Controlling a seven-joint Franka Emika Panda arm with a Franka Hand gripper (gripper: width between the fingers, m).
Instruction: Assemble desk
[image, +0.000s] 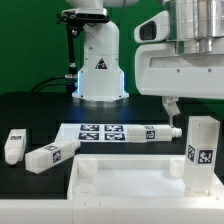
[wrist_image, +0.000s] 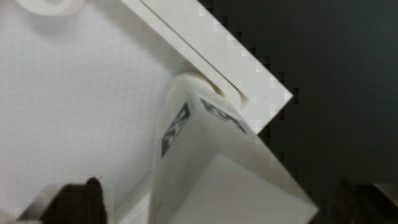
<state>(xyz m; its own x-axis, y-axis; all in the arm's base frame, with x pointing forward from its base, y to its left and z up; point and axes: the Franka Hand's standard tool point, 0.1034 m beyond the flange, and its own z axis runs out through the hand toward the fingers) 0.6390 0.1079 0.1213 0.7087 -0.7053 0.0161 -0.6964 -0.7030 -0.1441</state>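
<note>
The white desk top (image: 120, 180) lies at the near edge of the table, rim up. One white leg (image: 200, 150) with a square tag stands upright in its corner socket at the exterior view's right. My gripper (image: 192, 108) hangs just above that leg. In the wrist view the leg (wrist_image: 222, 160) rises from the corner of the desk top (wrist_image: 89, 100), between my dark fingertips (wrist_image: 80, 200). A gap shows on each side of it. My gripper (wrist_image: 222, 205) is open and holds nothing.
Two loose legs (image: 12, 145) (image: 50, 153) lie on the black table at the exterior view's left. Another leg (image: 150, 132) lies across the marker board (image: 95, 130). The white robot base (image: 98, 65) stands behind.
</note>
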